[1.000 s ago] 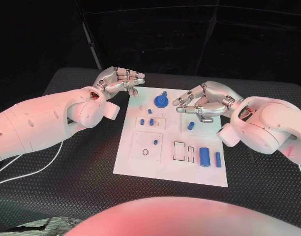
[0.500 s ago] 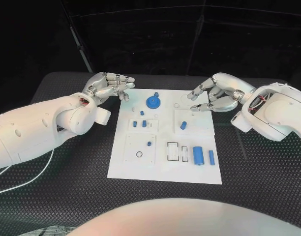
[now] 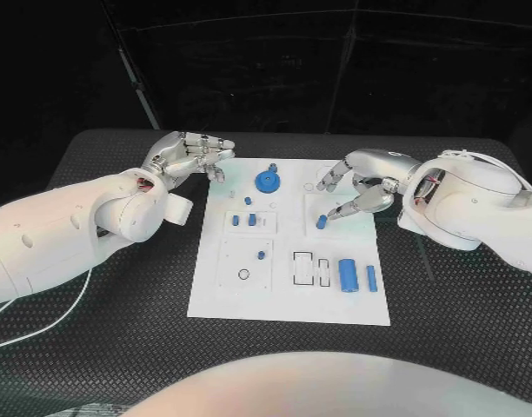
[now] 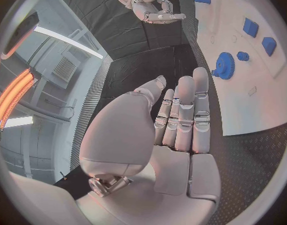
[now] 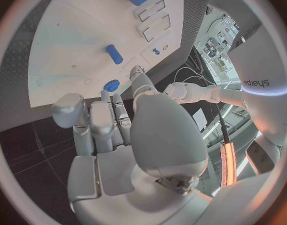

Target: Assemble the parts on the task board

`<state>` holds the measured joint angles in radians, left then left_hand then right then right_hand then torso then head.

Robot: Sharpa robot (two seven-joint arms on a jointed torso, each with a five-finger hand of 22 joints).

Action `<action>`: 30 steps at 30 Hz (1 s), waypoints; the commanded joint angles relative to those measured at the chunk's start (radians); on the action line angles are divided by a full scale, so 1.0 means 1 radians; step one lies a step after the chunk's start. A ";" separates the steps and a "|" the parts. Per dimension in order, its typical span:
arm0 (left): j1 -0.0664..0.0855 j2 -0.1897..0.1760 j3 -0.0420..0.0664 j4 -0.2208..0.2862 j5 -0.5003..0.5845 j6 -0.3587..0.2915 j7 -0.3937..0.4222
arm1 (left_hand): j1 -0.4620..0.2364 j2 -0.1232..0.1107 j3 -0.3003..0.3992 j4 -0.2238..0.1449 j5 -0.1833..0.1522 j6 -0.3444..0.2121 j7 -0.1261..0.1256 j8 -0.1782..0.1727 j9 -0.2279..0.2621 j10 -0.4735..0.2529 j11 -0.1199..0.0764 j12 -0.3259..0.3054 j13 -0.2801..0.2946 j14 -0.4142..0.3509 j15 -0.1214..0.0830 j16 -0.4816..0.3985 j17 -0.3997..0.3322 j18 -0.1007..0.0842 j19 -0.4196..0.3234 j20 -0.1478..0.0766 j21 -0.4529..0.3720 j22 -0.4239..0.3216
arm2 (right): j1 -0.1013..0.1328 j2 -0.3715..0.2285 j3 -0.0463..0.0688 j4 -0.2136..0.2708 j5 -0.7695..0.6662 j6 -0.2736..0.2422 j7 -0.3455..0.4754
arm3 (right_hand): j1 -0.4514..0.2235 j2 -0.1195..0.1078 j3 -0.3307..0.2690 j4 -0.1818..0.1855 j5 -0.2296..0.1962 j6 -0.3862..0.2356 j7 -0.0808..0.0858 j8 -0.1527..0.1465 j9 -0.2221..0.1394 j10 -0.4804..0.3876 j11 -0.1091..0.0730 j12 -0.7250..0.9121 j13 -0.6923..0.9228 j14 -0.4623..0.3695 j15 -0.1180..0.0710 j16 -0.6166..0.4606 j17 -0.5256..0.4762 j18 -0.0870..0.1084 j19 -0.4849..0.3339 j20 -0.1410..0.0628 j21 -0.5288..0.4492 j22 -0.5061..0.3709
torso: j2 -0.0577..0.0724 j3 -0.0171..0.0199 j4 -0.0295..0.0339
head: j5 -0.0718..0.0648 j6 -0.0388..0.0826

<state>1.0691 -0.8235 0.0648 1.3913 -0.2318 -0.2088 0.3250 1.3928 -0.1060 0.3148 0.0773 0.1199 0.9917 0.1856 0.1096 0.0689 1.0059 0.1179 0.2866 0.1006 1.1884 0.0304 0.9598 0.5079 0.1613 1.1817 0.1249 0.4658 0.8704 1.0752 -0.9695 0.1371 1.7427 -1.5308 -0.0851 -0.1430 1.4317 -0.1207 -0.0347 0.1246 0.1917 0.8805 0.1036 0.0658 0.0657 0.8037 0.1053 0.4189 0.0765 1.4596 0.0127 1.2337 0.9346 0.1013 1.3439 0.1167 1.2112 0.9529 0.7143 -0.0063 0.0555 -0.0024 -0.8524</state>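
- Hovering my left hand point(image 3: 189, 155) off the task board point(image 3: 294, 252)'s far left corner, fingers together, holding nothing.
- Blue gear point(image 3: 268, 182) stands between my hands.
- My right hand point(image 3: 360, 184), empty, fingers parted, nearer a small blue peg point(image 3: 322, 222) just below its fingertips.

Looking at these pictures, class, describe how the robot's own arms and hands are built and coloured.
Both arms are smooth, rounded white shells. The left hand and right hand are silver metal with jointed fingers. White cables trail from the left arm; the right arm bears a dark "sharpa" marking.
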 commanded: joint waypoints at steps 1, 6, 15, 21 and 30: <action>0.001 0.002 0.001 0.002 0.003 0.012 0.013 | 0.002 0.009 -0.006 -0.002 0.000 -0.003 -0.001 -0.001 0.001 -0.005 0.001 0.005 0.001 -0.007 0.003 -0.005 -0.001 0.020 0.000 0.007 -0.005 -0.001 | 0.000 0.008 -0.012 0.004 -0.090 0.063 -0.044 | 0.016 0.010 -0.004 0.004 0.009 0.015 0.010 0.004 0.004 0.024 -0.005 0.012 -0.002 0.005 -0.002 0.004 0.004 0.011 0.014 0.000 0.009 0.009 | -0.002 -0.0012 0.0010 | -0.001 -0.003; 0.001 0.002 0.001 0.003 0.003 0.012 0.013 | 0.002 0.009 -0.006 -0.002 0.000 -0.003 -0.001 -0.001 0.001 -0.005 0.001 0.005 0.001 -0.007 0.003 -0.005 -0.001 0.020 0.000 0.007 -0.005 -0.001 | -0.002 0.029 -0.033 -0.001 -0.135 0.093 -0.059 | 0.040 0.046 -0.002 0.001 0.006 0.079 0.027 0.016 0.007 0.116 -0.023 0.019 -0.013 0.015 -0.016 0.021 0.029 0.009 0.028 -0.014 0.020 0.024 | -0.001 -0.0004 0.0017 | 0.000 -0.003; 0.001 0.000 0.001 0.004 0.003 0.012 0.013 | 0.002 0.009 -0.006 -0.002 0.000 -0.003 -0.001 -0.001 0.001 -0.005 0.001 0.005 0.001 -0.007 0.003 -0.005 -0.001 0.020 0.000 0.007 -0.005 -0.001 | -0.006 0.047 -0.040 -0.010 -0.174 0.119 -0.079 | 0.054 0.064 0.010 0.011 0.005 0.135 0.033 0.010 0.003 0.223 -0.032 -0.044 -0.015 0.023 -0.025 0.043 0.060 0.003 0.042 -0.023 0.037 0.048 | 0.000 -0.0010 0.0001 | 0.001 -0.006; 0.001 0.001 0.001 0.005 0.003 0.013 0.013 | 0.002 0.009 -0.006 -0.002 0.000 -0.003 -0.001 -0.001 0.001 -0.005 0.001 0.005 0.001 -0.007 0.003 -0.005 -0.001 0.020 0.000 0.007 -0.005 -0.001 | -0.009 0.061 -0.040 -0.017 -0.184 0.110 -0.082 | 0.061 0.073 0.020 0.019 0.004 0.147 0.033 0.007 0.002 0.243 -0.032 -0.069 -0.015 0.024 -0.025 0.048 0.066 0.003 0.043 -0.024 0.039 0.051 | -0.001 -0.0003 0.0008 | 0.001 -0.008; 0.001 -0.001 0.001 0.006 0.003 0.014 0.012 | 0.002 0.009 -0.006 -0.002 0.000 -0.003 -0.001 -0.001 0.001 -0.005 0.001 0.005 0.001 -0.007 0.003 -0.005 -0.001 0.020 0.000 0.007 -0.005 -0.001 | -0.013 0.081 -0.041 -0.028 -0.189 0.092 -0.082 | 0.066 0.084 0.033 0.032 0.001 0.154 0.032 0.002 0.001 0.272 -0.034 -0.096 -0.014 0.025 -0.027 0.053 0.072 0.001 0.047 -0.025 0.046 0.061 | -0.001 -0.0007 0.0005 | 0.003 -0.010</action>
<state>1.0686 -0.8242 0.0649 1.3948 -0.2318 -0.2055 0.3255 1.3928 -0.1060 0.3148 0.0773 0.1199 0.9917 0.1857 0.1096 0.0689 1.0059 0.1180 0.2866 0.1003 1.1884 0.0304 0.9598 0.5075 0.1613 1.1817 0.1249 0.4658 0.8706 1.0615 -0.8897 0.0962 1.7152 -1.7016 0.0129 -0.2188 1.4984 -0.0450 -0.0063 0.1575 0.1977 1.0273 0.1353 0.0740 0.0676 1.0687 0.0695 0.3267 0.0616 1.4666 -0.0056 1.2830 1.0061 0.1011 1.3867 0.0910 1.2542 1.0126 0.7138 -0.0069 0.0561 0.0006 -0.8620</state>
